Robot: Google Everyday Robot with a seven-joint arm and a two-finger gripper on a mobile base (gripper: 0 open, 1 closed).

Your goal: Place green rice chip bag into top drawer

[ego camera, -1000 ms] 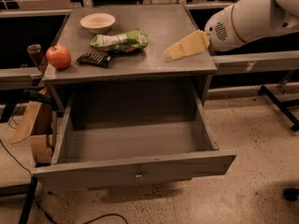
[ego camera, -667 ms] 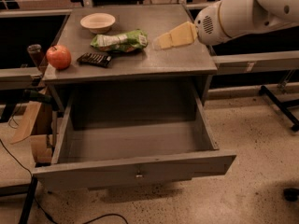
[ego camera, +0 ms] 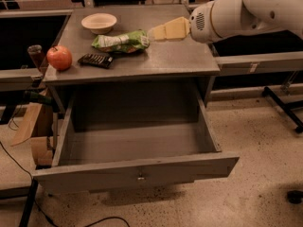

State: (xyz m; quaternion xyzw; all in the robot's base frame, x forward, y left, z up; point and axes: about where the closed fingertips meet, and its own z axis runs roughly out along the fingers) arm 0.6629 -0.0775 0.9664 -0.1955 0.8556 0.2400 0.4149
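Gripper (ego camera: 156, 32) has moved left and toward the back of the table (ego camera: 182, 60) since a second ago, from near the right edge to by the right end of the green rice chip bag (ego camera: 120, 41); bag, drawer and the other items haven't shifted; labels: bag's white patch carries orange-brown print, too small to read, so no brand legible; gripper tip is by the bag's right end in the picture, level with its upper corner, coming in from the right; touching or just short of it, can't tell; released or clenched, can't tell either; bag lies flat on the tabletop, long axis left-right, roughly mid-table and slightly toward the back; bag itself is crinkled bright green foil, white patch on the left half, right end pinched and paler; bowl (ego camera: 98, 21) is behind the bag to the left, apart from it; dark ridged bar (ego camera: 95, 59) is just in front of the bag's left end, near it, contact unclear; red apple (ego camera: 59, 58) is left of the bar, by the table's left edge; top drawer (ego camera: 137, 170) under the tabletop is pulled well out toward the camera; grey, plain flat front, small central keyhole (ego camera: 140, 177); bag is above and behind the drawer opening, on the table, not in the drawer; cardboard box (ego camera: 33, 126) stands on the floor at the drawer's left side.
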